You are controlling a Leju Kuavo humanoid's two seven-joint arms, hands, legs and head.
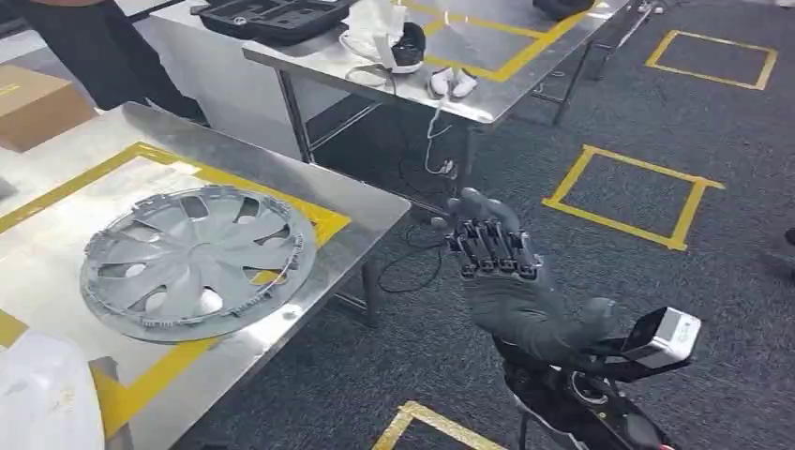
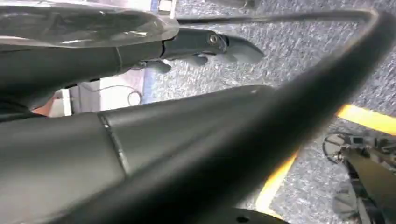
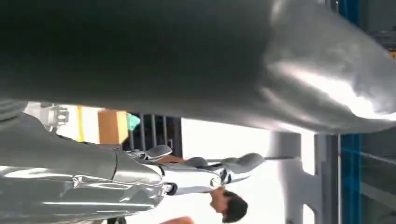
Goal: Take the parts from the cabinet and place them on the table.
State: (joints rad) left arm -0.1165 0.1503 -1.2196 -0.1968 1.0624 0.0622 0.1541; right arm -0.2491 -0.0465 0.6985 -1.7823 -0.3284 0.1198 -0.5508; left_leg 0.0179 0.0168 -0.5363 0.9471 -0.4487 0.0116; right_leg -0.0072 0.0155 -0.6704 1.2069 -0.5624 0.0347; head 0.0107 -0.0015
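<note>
Seen from the head view, a grey hubcap [image 1: 199, 260] is laid flat on the steel tabletop [image 1: 361, 202], partly across a yellow tape frame [image 1: 323, 221], while the right hand [image 1: 502, 281] is raised over the dark carpet [image 1: 600, 112] just beyond the tabletop's edge, fingers [image 1: 487, 246] spread and nothing held. A second table [image 1: 487, 98] is seen behind, carrying a black tray [image 1: 272, 17] and white cables; a cardboard box [image 1: 33, 103] is placed at the far left, and yellow tape squares [image 1: 630, 195] are marked on the floor. From the left wrist view, the left hand [image 2: 187, 46] is shown over grey carpet, its fingers [image 2: 233, 46] stretched out and slightly apart with nothing between them, and much of the picture is blocked by a blurred dark bar [image 2: 299, 112]. From the right wrist view, the right hand's fingers [image 3: 233, 165] are shown extended and parted against a bright background, where a person's head [image 3: 229, 205] and a box [image 3: 112, 127] are glimpsed; whether anything is touched cannot be told there.
</note>
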